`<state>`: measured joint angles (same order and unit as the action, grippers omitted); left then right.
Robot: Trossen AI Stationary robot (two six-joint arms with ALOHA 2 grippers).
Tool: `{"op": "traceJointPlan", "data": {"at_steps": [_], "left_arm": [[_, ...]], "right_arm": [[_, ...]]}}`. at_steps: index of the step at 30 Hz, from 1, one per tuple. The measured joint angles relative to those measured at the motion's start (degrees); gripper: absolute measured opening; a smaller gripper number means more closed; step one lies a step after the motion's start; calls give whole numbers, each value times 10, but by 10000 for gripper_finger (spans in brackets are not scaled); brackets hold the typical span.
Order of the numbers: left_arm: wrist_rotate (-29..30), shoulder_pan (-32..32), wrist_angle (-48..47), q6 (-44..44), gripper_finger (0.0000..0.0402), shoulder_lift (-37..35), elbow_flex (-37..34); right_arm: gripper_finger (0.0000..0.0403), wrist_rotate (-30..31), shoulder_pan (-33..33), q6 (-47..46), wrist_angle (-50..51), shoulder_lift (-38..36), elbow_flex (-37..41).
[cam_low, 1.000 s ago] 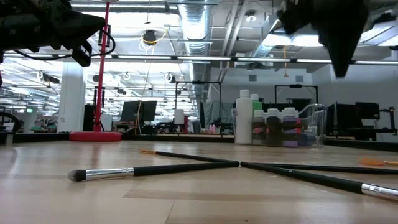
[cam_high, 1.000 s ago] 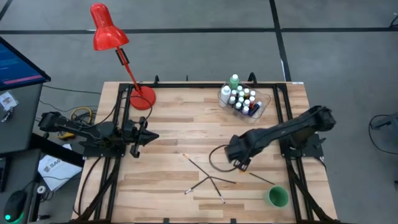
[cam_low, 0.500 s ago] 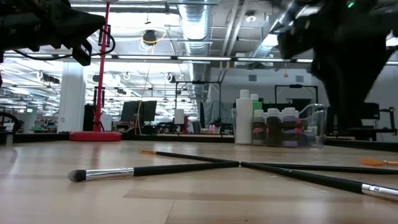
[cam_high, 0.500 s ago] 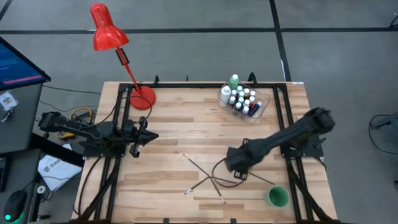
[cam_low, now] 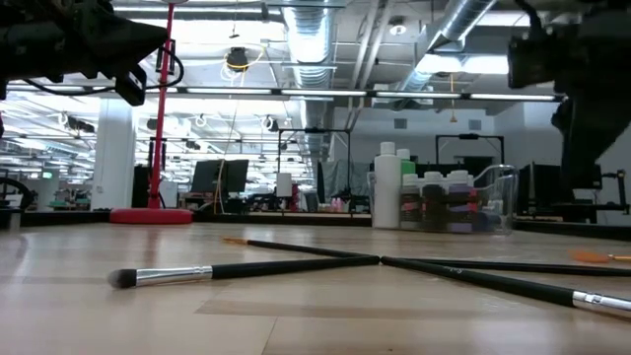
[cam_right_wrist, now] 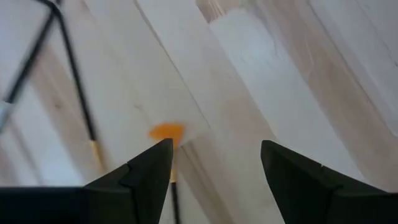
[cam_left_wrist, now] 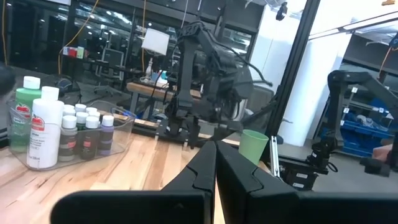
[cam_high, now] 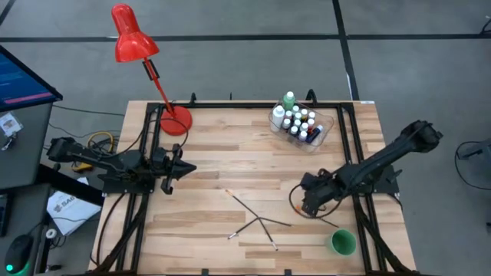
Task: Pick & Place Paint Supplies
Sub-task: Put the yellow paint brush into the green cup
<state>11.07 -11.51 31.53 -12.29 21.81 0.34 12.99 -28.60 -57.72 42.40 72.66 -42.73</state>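
Right end effector (cam_high: 310,207), fingers spread, hovers near the round green plastic cup (cam_high: 342,242), above a thin dark orange-tipped paintbrush (cam_right_wrist: 166,144) on the wooden desk (cam_high: 215,153); closing off-centre could roll the brush away.

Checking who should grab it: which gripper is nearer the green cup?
Right. The right gripper hovers just up-left of the green cup; the left gripper waits far across the table at its left edge.
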Motion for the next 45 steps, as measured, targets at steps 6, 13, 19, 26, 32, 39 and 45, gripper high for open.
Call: {"op": "traceJointPlan", "data": {"at_steps": [6,13,19,26,32,39,45], "left_arm": [[0,0,1,0,2,2,0],[0,0,3,0,2,2,0],[0,0,4,0,2,3,0],[0,0,7,0,2,3,0],[0,0,8,0,2,3,0],[0,0,11,0,2,3,0],[0,0,12,0,2,3,0]], "right_arm": [[240,-34,2,65,0,78,0],[240,-75,1,127,0,163,-29],[240,-87,-3,174,-2,186,-61],[240,-84,6,164,-14,190,-69],[240,-87,7,163,-31,239,-70],[239,-88,11,165,-19,257,-86],[192,-93,29,163,-18,255,-86]]}}
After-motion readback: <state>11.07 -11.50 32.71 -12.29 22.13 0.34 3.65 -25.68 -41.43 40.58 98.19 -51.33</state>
